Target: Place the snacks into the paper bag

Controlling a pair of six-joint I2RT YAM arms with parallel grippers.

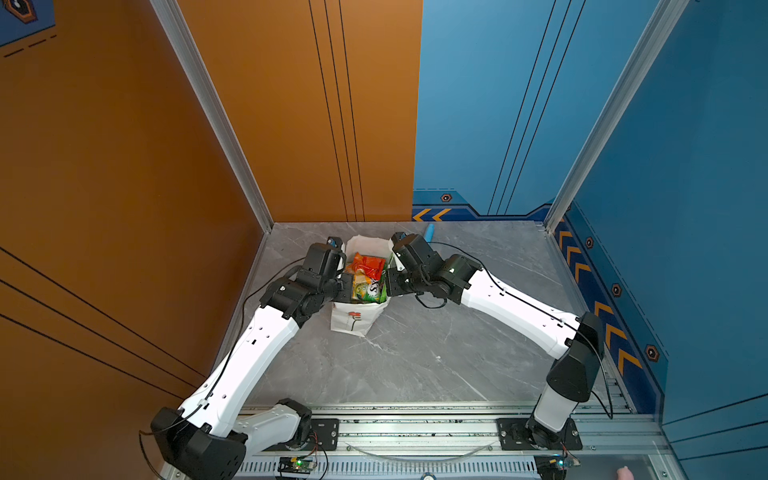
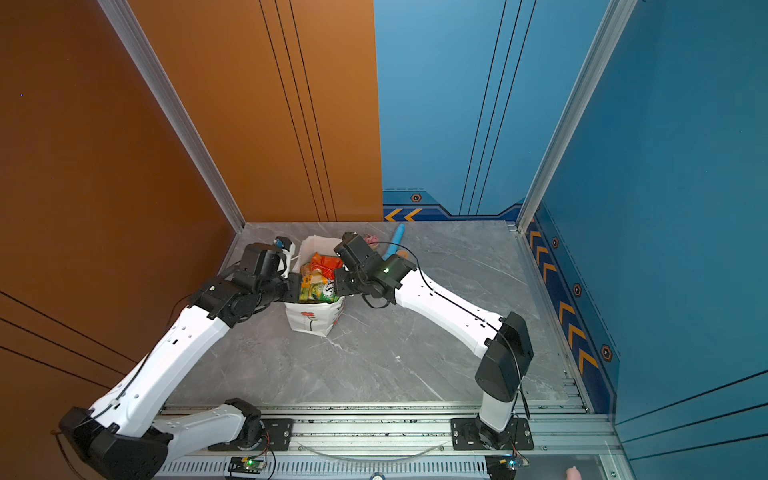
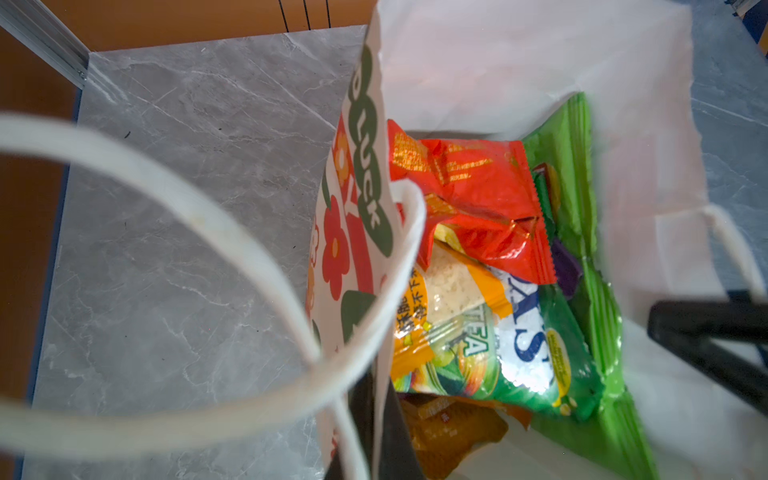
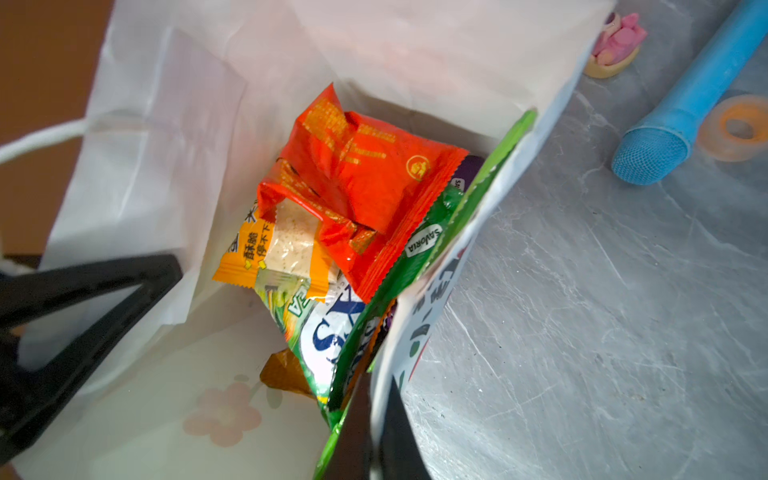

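The white paper bag [image 1: 353,320] with red flower prints stands upright mid-table, mouth open. Inside lie the snacks: a red packet [image 4: 365,187], an orange packet [image 4: 270,249], a green FOX'S bag [image 3: 498,353], a purple pack [image 3: 565,266] and a large green chip bag [image 3: 590,249] against the right wall. My left gripper [image 1: 347,289] is shut on the bag's left wall, with one finger inside and one outside [image 3: 380,440]. On the opposite wall, beside the chip bag's edge, my right gripper [image 1: 388,286] is shut on the paper [image 4: 376,436].
A blue tube [image 4: 698,95], a small pink toy [image 4: 615,45] and an orange ring [image 4: 739,124] lie on the grey table behind the bag to the right. A white cord handle [image 3: 208,232] loops outside the left wall. Orange and blue walls close the back.
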